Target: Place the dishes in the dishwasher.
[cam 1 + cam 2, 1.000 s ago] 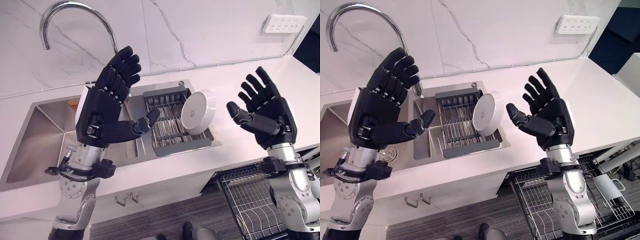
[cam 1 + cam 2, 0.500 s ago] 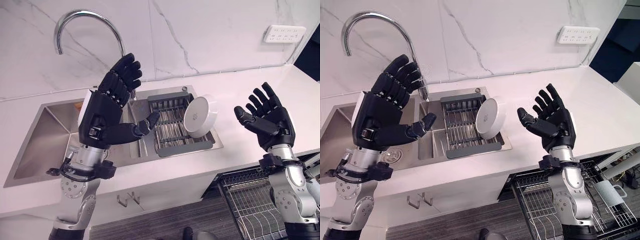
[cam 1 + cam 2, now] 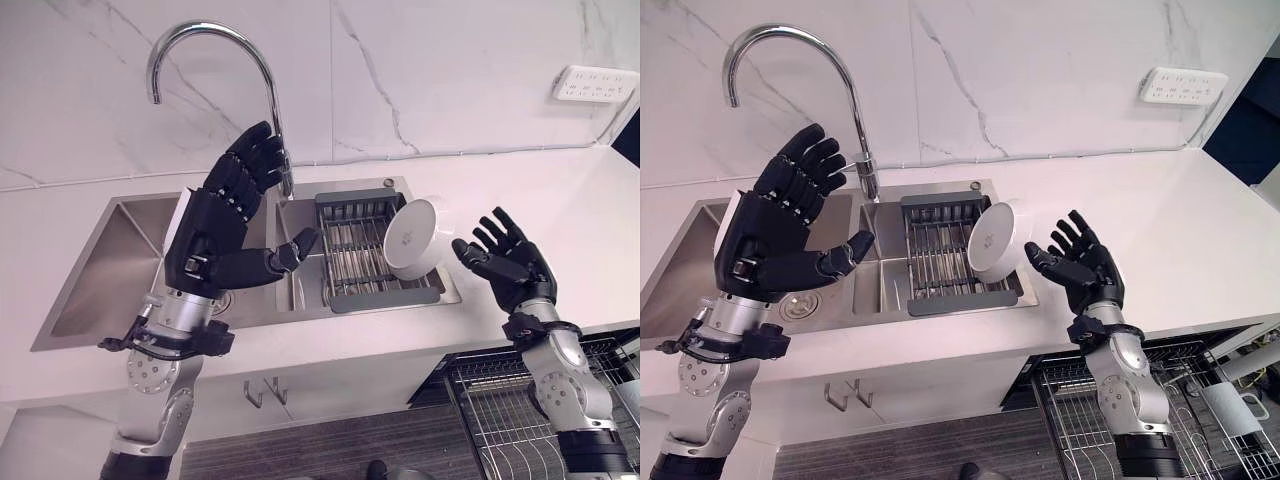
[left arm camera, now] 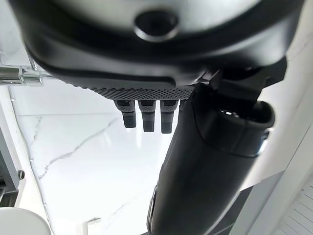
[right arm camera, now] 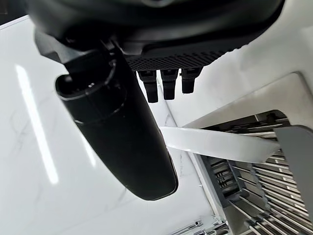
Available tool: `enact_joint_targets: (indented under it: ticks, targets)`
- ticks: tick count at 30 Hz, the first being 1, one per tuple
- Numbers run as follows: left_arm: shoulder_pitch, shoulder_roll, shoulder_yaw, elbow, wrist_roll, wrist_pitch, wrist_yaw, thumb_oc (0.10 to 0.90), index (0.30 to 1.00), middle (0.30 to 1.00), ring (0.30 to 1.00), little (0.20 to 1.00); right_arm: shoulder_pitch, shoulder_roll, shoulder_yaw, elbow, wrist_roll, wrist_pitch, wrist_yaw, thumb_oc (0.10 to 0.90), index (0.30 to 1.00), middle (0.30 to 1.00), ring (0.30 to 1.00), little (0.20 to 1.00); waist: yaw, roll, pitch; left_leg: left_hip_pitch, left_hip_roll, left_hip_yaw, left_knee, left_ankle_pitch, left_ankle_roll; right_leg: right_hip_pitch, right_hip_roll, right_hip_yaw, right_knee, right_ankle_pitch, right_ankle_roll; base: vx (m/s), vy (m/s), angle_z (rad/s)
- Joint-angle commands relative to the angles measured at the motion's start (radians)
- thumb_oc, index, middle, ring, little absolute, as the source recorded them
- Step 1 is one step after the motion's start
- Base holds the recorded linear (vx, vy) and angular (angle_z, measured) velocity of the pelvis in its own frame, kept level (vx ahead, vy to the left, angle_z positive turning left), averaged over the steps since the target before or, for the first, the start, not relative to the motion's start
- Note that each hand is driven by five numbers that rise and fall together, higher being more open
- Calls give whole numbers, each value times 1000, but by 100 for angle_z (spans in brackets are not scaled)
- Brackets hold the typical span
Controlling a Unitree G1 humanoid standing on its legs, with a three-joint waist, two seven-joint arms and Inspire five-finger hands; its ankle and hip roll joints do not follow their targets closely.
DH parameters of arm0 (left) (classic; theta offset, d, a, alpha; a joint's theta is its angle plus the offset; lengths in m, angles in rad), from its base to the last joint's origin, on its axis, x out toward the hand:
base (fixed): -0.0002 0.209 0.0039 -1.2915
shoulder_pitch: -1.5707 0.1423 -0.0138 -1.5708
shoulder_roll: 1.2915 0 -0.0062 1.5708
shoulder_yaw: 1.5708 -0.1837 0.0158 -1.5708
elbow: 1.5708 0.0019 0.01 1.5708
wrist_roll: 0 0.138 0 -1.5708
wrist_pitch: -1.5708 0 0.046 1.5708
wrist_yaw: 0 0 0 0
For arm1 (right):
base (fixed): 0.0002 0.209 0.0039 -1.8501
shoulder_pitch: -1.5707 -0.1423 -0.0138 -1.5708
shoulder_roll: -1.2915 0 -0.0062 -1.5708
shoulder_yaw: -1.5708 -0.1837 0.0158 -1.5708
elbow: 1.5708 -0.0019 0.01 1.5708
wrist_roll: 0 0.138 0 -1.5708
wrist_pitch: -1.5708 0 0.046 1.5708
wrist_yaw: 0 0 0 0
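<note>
Two hands, left hand and right hand, both spread empty; one bowl in rack.

Camera has shifted over the second: whole scene sits lower and further right in both eye views, tap fully in frame. Right hand has dropped relative to the bowl; earlier it was raised level with the bowl, now it sits lower, just beside the bowl's lower edge, fingers spread, holding nothing. Left hand has shifted a little left against the sink.
</note>
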Motion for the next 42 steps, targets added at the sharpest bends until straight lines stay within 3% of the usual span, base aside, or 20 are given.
enact_joint_targets:
  ticks: [1,9,42]
  targets:
    - [-99,45,-4,-68,-56,-78,-4,800,900,900,900,900,-153,-48,-47,-10,42,-67,31,800,900,900,900,900,-4,-25,-58,12,119,11,21,-77,-92,122,-75,29,-45,-122,151,-12,11,4]
    - [-111,58,-11,-64,-58,-60,-8,800,900,900,900,900,-184,-74,-32,72,61,0,34,800,900,900,900,900,2,-26,-60,13,115,10,21,-76,-90,124,-76,27,-45,-120,151,0,0,0]
    - [-131,85,-15,-60,-80,-33,-24,800,900,900,900,900,-261,-107,28,154,47,63,71,800,900,900,900,900,21,-26,-55,13,109,-5,21,-68,-89,140,-75,11,-45,-127,142,2,0,1]
